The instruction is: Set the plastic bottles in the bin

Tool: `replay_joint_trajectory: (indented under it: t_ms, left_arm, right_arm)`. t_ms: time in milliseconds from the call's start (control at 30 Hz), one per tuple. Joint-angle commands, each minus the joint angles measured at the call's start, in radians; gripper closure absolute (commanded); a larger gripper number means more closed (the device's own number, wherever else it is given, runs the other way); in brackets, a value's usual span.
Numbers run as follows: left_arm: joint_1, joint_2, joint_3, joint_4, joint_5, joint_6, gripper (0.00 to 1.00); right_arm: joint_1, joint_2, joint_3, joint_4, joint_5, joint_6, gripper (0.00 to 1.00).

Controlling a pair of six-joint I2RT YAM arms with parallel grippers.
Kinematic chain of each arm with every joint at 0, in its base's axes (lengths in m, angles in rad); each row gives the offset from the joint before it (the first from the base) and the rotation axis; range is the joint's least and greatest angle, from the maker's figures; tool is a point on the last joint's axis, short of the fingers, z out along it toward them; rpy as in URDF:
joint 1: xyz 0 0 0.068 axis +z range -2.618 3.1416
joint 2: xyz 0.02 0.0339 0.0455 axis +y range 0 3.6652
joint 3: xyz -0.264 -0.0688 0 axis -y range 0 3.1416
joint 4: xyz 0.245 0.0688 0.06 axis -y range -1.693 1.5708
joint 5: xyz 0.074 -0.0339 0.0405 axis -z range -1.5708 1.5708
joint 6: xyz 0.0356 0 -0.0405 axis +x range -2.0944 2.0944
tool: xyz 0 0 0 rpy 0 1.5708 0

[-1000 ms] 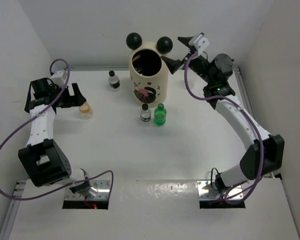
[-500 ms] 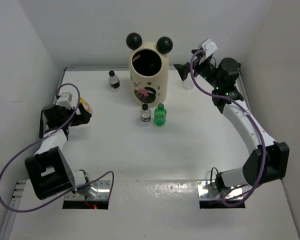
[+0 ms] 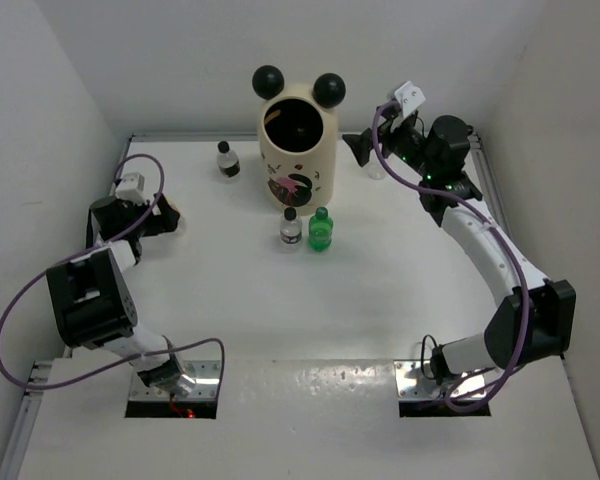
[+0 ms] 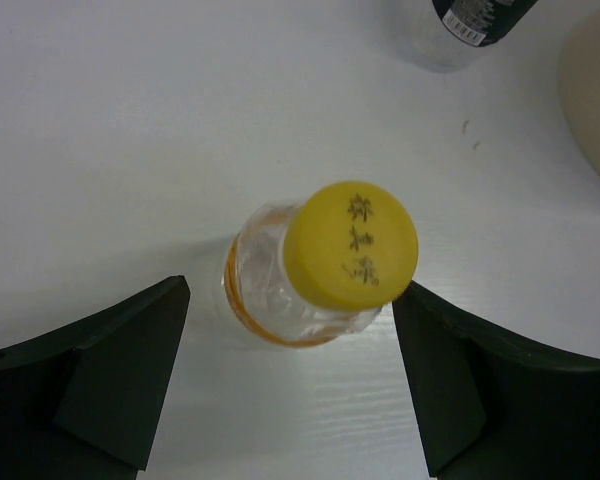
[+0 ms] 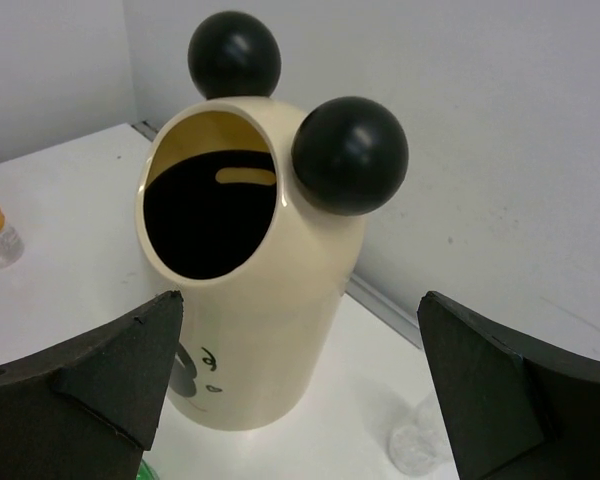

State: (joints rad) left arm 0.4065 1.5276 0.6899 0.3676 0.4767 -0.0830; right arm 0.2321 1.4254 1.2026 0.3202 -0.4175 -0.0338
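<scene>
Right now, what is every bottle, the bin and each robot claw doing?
Yellow-capped bottle: upright, capped, not yet gripped.
Left gripper: open, straddling that bottle.
Right gripper: open, empty.
Bin: upright, mouth open, inside too dark to see.
Green bottle: upright, capped.
Near black-capped bottle: upright, beside the green one.
Far black-capped bottle: upright, left of the bin.
Clear bottle: right of the bin, mostly hidden.

The yellow cap (image 4: 351, 245) bears three dark Chinese-style characters in a column, too blurred to read. A barcode (image 4: 467, 32) sits on the black-labelled bottle (image 4: 435, 45).
</scene>
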Motion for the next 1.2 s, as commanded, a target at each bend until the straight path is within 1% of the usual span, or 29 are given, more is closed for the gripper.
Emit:
replay_joint_trajectory:
  t_ms: [0,67,133,167,233,267,333,367,433,500,533,567,667,700,733,833,867,900,967,1000,1033,1067,1167]
  left_arm:
    - [-0.014,0.043,0.059,0.105,0.040,0.000,0.11]
    - [-0.023,0.068,0.082,0.117,0.040,0.000,0.12]
    - [-0.023,0.083,0.104,0.117,0.054,0.000,0.17]
    - [-0.032,0.092,0.114,0.117,0.054,0.011,0.27]
    - [-0.032,0.108,0.147,0.084,0.083,0.022,0.40]
    - [-0.032,0.118,0.158,0.070,0.083,0.022,0.50]
    - [-0.032,0.118,0.172,0.047,0.106,0.048,0.57]
    - [-0.032,0.118,0.172,0.030,0.117,0.048,0.63]
    - [-0.032,0.098,0.181,-0.001,0.148,0.078,0.69]
    - [-0.032,0.050,0.181,-0.016,0.172,0.078,0.72]
    - [-0.032,-0.004,0.194,-0.028,0.195,0.078,0.74]
    - [-0.041,-0.035,0.194,-0.029,0.210,0.059,0.79]
    - [-0.070,-0.127,0.267,-0.061,0.255,0.016,0.81]
    - [-0.098,-0.182,0.289,-0.061,0.255,-0.018,0.87]
    - [-0.113,-0.208,0.310,-0.061,0.255,-0.033,0.90]
    - [-0.195,-0.274,0.407,-0.061,0.246,-0.069,0.92]
    - [-0.218,-0.274,0.460,-0.061,0.246,-0.069,0.92]
    - [-0.265,-0.274,0.485,-0.061,0.246,-0.093,0.92]
    - [-0.316,-0.253,0.554,-0.052,0.232,-0.113,0.92]
    - [-0.371,-0.239,0.571,-0.041,0.223,-0.113,0.92]
    - [-0.399,-0.224,0.586,-0.027,0.223,-0.122,0.92]
    - [-0.429,-0.184,0.599,0.005,0.189,-0.123,0.92]
    - [-0.537,-0.106,0.689,0.014,0.149,-0.112,0.92]
  right_arm:
    - [0.010,0.021,0.045,-0.007,0.016,-0.024,0.00]
    - [0.003,0.035,0.049,-0.010,0.017,-0.028,0.00]
    - [0.015,0.030,0.052,-0.015,0.019,-0.035,0.00]
    - [0.018,0.032,0.052,-0.015,0.019,-0.040,0.00]
    - [0.019,0.036,0.054,-0.015,0.023,-0.041,0.00]
    - [0.018,0.038,0.055,-0.015,0.023,-0.044,0.00]
    - [0.018,0.040,0.058,-0.012,0.026,-0.044,0.00]
    - [0.021,0.040,0.061,-0.012,0.028,-0.044,0.00]
    - [0.019,0.038,0.061,-0.009,0.032,-0.044,0.00]
    - [0.019,0.037,0.057,-0.012,0.032,-0.043,0.00]
    - [0.022,0.030,0.052,-0.010,0.037,-0.043,0.00]
    - [0.024,0.026,0.049,-0.010,0.036,-0.041,0.00]
    - [0.021,0.003,0.028,-0.009,0.052,-0.035,0.00]
    - [0.019,-0.011,0.019,-0.010,0.055,-0.028,0.00]
    - [0.015,-0.019,0.011,-0.012,0.072,-0.023,0.00]
    - [-0.008,-0.051,-0.020,-0.026,0.098,0.017,0.00]
    - [-0.011,-0.057,-0.041,-0.029,0.105,0.026,0.00]
    - [-0.011,-0.059,-0.043,-0.029,0.120,0.059,0.00]
    - [-0.028,-0.075,-0.054,-0.033,0.143,0.078,0.00]
    - [-0.036,-0.077,-0.055,-0.035,0.154,0.090,0.00]
    - [-0.048,-0.077,-0.055,-0.036,0.158,0.103,0.00]
    - [-0.051,-0.083,-0.061,-0.030,0.178,0.103,0.00]
    - [-0.069,-0.083,-0.078,-0.009,0.200,0.112,0.00]
